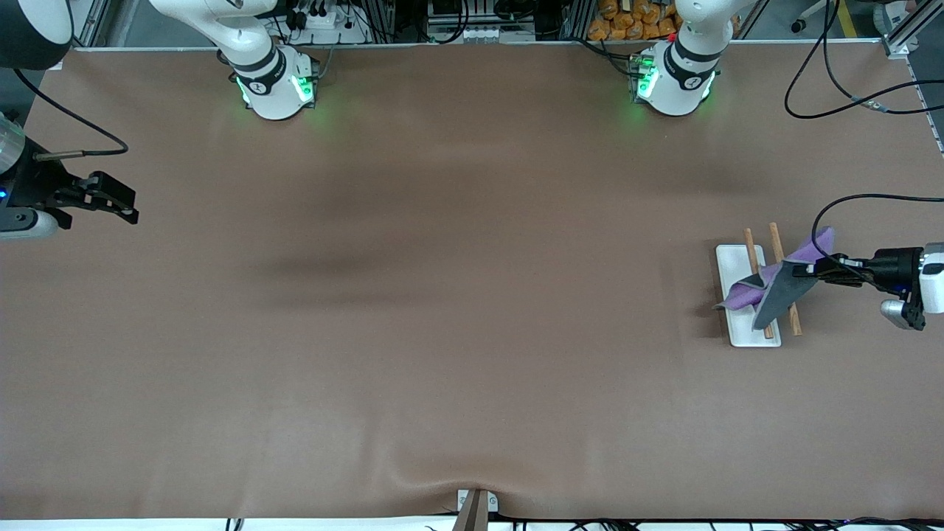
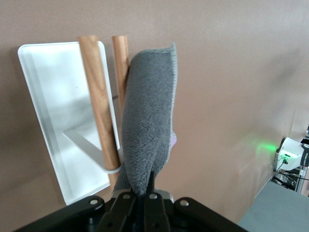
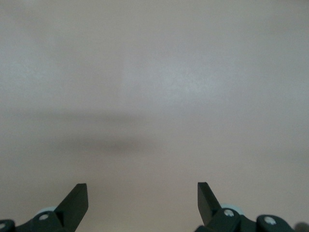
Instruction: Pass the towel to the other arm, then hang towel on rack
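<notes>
Left gripper [image 1: 810,270] fingers [image 2: 145,205] clamp the towel [image 1: 776,289], which drapes across the rack [image 1: 740,269] rods at the left arm's end of the tabletop [image 1: 442,295]. Right gripper [image 1: 122,206] waits, fingers [image 3: 77,203] spread, at the front view's 9 o'clock edge.

Grey-and-purple towel [image 1: 774,291] draped across the white-based rack's [image 1: 737,265] two wooden rods.

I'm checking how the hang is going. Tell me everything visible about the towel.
The towel is a small soft, fuzzy cloth, dark grey on one face, purple on the other, with a thin pale edge trim. It drapes slantwise across the rack's two wooden rods, one corner pinched in the shut left gripper, at the left arm's end of the table.
</notes>
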